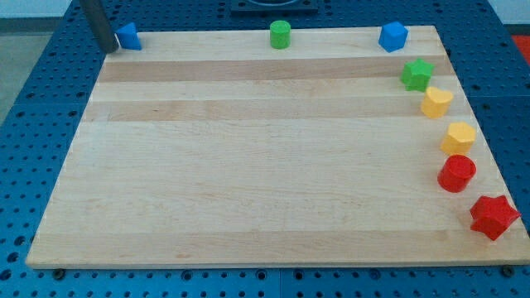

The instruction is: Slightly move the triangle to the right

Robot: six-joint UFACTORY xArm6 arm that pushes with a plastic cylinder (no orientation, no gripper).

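Note:
The blue triangle (128,36) sits at the top left corner of the wooden board (248,165). My dark rod comes down from the view's top, and my tip (108,48) stands just left of the triangle, touching or nearly touching its left side. The rod hides no part of the triangle's left edge.
A green cylinder (281,35) stands at the top middle and a blue cube (393,36) at the top right. Down the right edge lie a green star (416,74), a yellow heart (436,102), a yellow hexagon (458,137), a red cylinder (456,174) and a red star (493,217).

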